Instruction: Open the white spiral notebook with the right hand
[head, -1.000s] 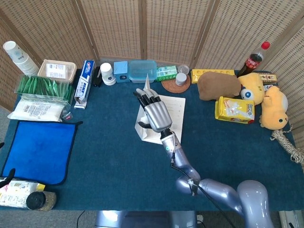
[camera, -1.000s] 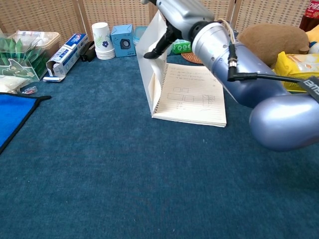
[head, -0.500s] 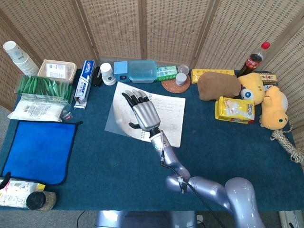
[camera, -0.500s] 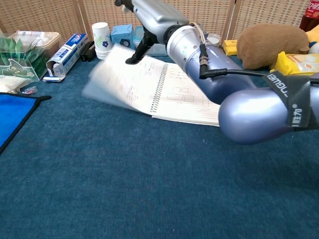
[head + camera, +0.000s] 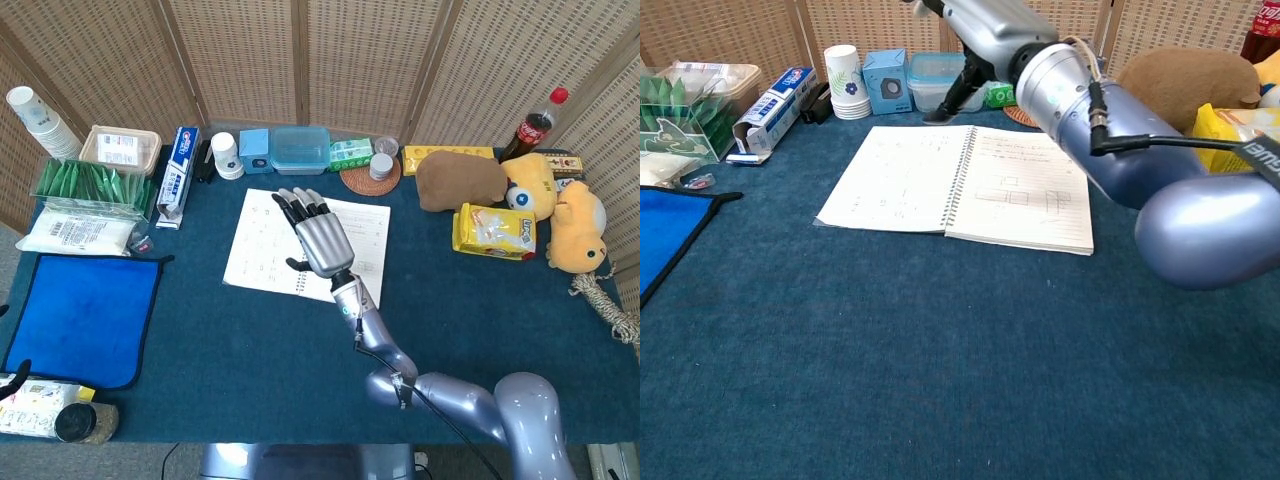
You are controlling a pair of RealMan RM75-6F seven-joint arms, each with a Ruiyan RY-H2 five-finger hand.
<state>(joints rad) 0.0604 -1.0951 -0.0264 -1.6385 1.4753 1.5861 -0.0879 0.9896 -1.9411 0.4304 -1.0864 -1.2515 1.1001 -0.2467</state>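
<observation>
The white spiral notebook (image 5: 262, 247) (image 5: 902, 178) lies open and flat on the blue tabletop, its cover folded out to the left and a written page showing on each side of the spiral. My right hand (image 5: 318, 237) (image 5: 980, 25) hovers above the spiral with fingers spread and straight, holding nothing. In the chest view only the wrist, thumb and forearm show, raised clear of the pages. My left hand's fingers show at the left edge of the head view.
Along the back stand a toothpaste box (image 5: 179, 173), paper cup (image 5: 227, 155), blue box (image 5: 254, 149), clear lidded container (image 5: 299, 149) and coaster (image 5: 370, 178). A blue cloth (image 5: 80, 315) lies at left. Plush toys (image 5: 460, 180), a snack bag (image 5: 494, 231) and cola bottle (image 5: 535, 125) sit at right.
The cover, upright a second ago, swung over to the left and now lies flat. My right hand let it go and drew slightly back toward the spiral.
</observation>
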